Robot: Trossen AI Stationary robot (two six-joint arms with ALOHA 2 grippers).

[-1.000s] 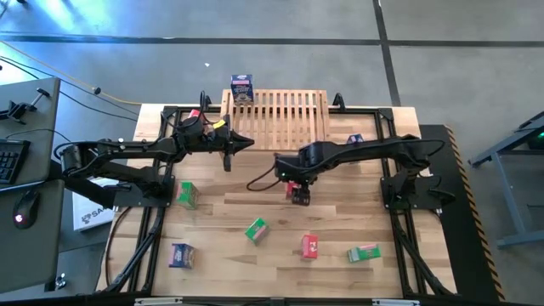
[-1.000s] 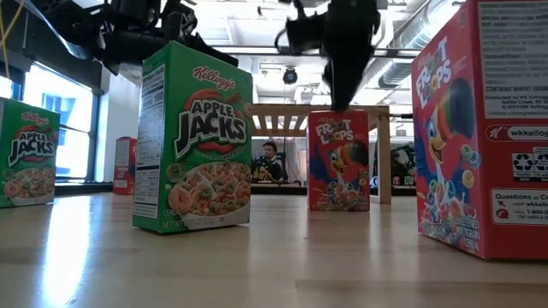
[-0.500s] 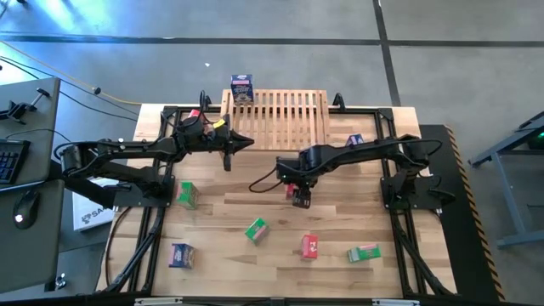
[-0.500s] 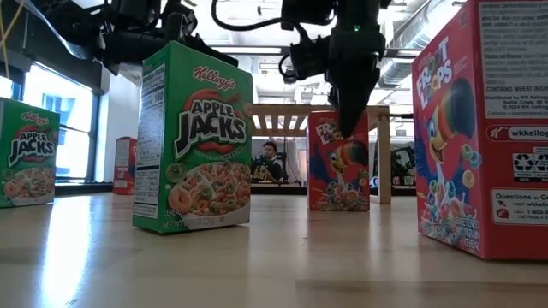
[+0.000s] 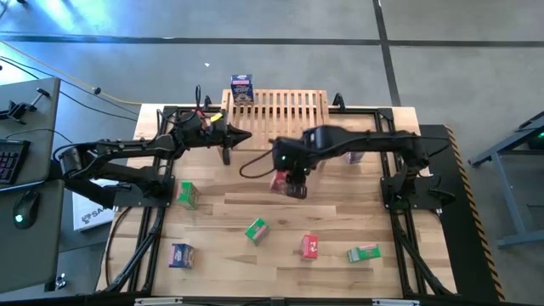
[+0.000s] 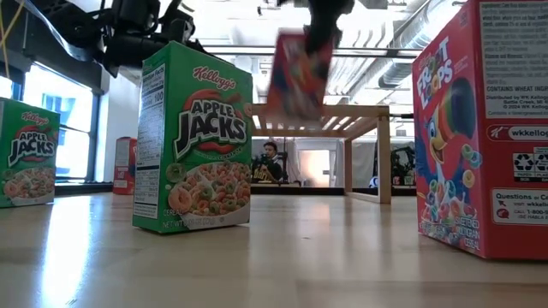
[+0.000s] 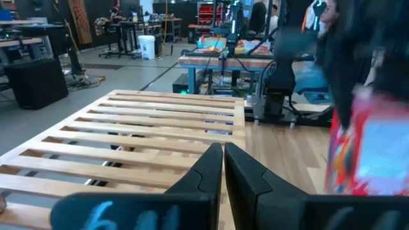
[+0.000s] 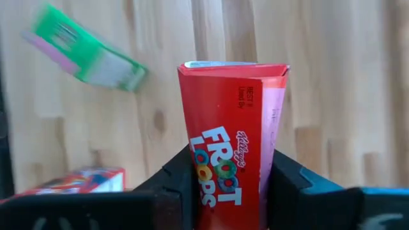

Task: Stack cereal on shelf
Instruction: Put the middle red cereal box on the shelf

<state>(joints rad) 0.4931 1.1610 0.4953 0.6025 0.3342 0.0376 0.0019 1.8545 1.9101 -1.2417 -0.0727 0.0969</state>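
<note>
High view: right end effector [image 5: 290, 184] at frame centre clamps a red printed cardboard cereal box [image 5: 281, 182].
Box lifted off the bench [image 5: 255, 204], in front of the slatted light-wood shelf [image 5: 280, 115]; left end effector [image 5: 241, 136] fingers closed, empty.

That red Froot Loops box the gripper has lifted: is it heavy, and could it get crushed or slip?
Probably light: the right gripper holds the red Froot Loops box clear of the table by a side pinch alone. Its thin cardboard top looks slightly pinched, so a hard squeeze could dent it. In the low view it hangs tilted, so it may swing or twist.
</note>
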